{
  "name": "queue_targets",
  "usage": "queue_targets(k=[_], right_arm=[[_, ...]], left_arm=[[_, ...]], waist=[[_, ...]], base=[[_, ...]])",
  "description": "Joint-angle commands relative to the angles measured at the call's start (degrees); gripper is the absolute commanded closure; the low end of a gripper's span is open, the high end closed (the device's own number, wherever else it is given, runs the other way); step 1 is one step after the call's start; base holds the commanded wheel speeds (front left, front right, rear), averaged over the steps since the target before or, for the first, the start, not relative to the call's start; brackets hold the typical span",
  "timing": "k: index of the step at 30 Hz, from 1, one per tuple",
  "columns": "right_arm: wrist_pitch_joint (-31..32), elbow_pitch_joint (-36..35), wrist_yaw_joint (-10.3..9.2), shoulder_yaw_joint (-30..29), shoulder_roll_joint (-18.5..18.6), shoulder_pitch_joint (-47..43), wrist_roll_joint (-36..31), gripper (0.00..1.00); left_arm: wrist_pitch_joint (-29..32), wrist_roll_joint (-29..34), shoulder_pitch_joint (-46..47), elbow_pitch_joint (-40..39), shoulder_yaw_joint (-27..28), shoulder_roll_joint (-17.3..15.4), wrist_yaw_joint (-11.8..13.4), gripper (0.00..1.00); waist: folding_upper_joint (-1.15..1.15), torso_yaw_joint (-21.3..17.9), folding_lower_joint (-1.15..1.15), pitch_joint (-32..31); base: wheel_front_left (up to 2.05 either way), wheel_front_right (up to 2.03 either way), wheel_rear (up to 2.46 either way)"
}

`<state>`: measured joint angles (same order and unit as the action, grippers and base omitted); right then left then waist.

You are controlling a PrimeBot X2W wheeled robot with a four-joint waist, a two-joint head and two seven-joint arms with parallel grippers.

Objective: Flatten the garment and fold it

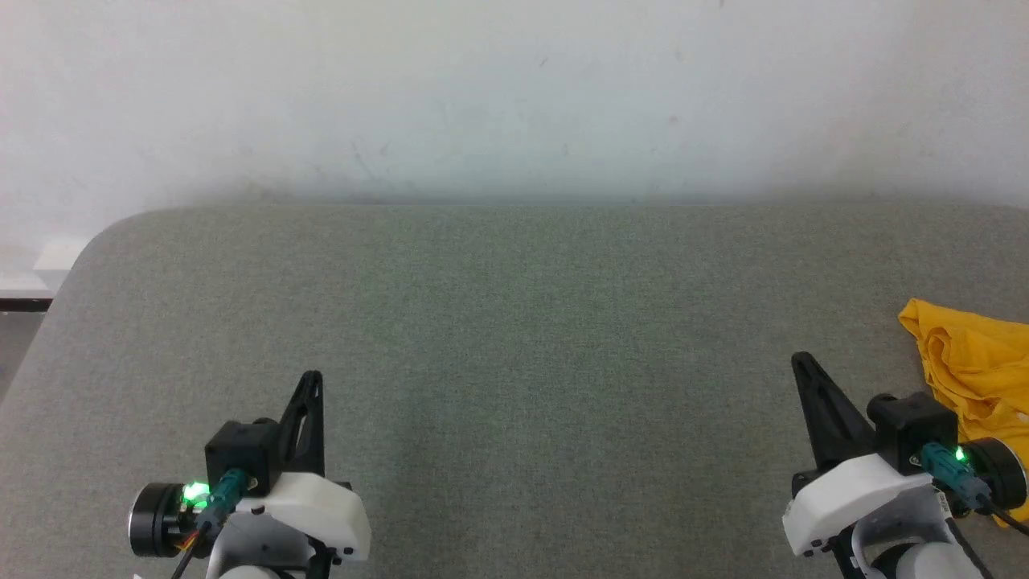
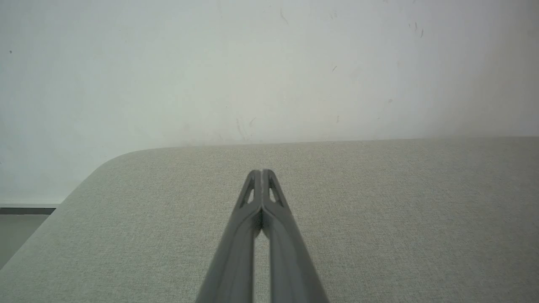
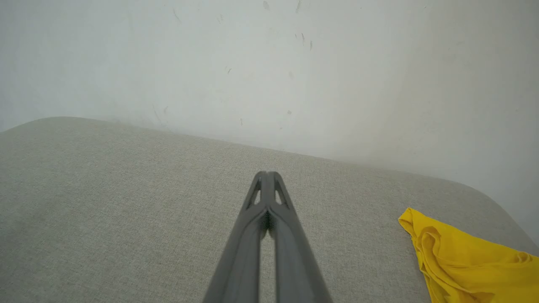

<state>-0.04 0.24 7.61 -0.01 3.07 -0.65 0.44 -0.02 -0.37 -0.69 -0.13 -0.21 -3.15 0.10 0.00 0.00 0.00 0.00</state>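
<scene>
The garment [image 1: 977,362] is a bright yellow crumpled heap at the far right edge of the grey table, partly cut off by the head view's edge; it also lies at the lower right as the garment [image 3: 467,261] in the right wrist view. My right gripper [image 1: 797,358] hovers just left of it, apart from the cloth, fingers pressed together and empty; the same shut tips show as my right gripper [image 3: 266,173]. My left gripper [image 1: 312,375] rests at the lower left, far from the garment, shut on nothing, as does my left gripper [image 2: 262,171].
The grey fabric-covered table [image 1: 514,322] has a rounded far-left corner and ends against a pale wall [image 1: 514,96]. A strip of floor [image 1: 16,305] lies beyond the left edge.
</scene>
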Motion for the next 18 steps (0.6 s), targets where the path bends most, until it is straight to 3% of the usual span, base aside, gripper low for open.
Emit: queue_targets(k=[1, 18], right_arm=[[0.04, -0.24, -0.12, 0.01, -0.19, 0.65, -0.44, 1.00], [0.04, -0.24, -0.12, 0.01, -0.19, 0.65, -0.44, 1.00]], left_arm=[[0.02, 0.37, 0.69, 0.13, 0.21, 0.27, -0.10, 1.00], [0.02, 0.37, 0.69, 0.13, 0.21, 0.27, -0.10, 1.00]], waist=[[0.00, 0.00, 0.00, 0.00], [0.00, 0.00, 0.00, 0.00]], base=[[0.00, 0.00, 0.00], [0.00, 0.00, 0.00]])
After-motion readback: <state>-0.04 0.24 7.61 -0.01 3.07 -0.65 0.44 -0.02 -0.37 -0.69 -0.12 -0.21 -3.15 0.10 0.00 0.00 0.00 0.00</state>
